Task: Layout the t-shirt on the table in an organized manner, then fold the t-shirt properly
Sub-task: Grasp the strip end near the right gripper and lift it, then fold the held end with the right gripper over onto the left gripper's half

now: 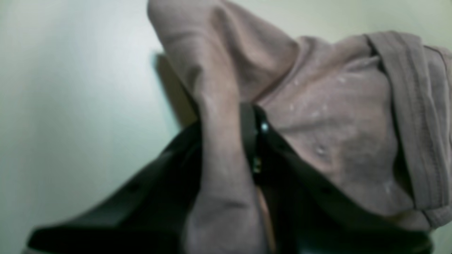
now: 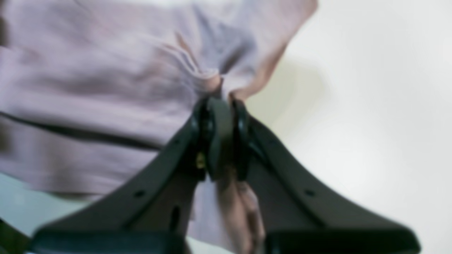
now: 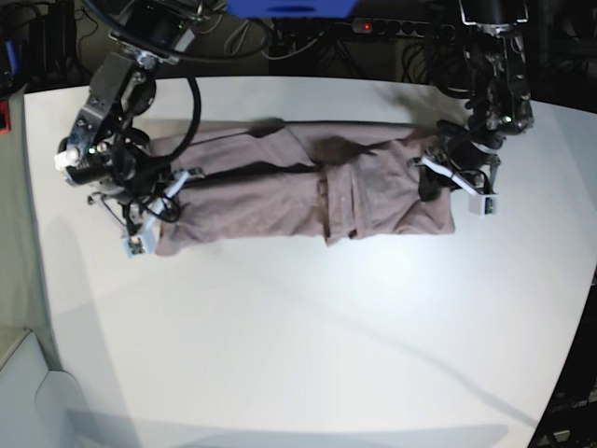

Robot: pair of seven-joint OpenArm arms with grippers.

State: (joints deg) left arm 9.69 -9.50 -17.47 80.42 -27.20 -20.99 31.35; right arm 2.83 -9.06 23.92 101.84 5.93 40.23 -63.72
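Note:
The mauve-pink t-shirt (image 3: 298, 191) lies as a long wrinkled band across the far half of the white table (image 3: 298, 327). At its right end in the base view, my left gripper (image 3: 438, 173) is shut on a fold of the cloth. The left wrist view shows that fold of t-shirt (image 1: 335, 123) pinched in the left gripper (image 1: 226, 120). My right gripper (image 3: 168, 201) grips the band's left end. In the right wrist view the right gripper (image 2: 219, 102) is shut on a bunched edge of t-shirt (image 2: 106, 88), with cloth trailing down between the fingers.
Cables and a power strip (image 3: 401, 28) lie in the dark area beyond the table's far edge. A blue object (image 3: 289, 7) sits at the top middle. The table's left edge (image 3: 26, 187) runs close to the right arm.

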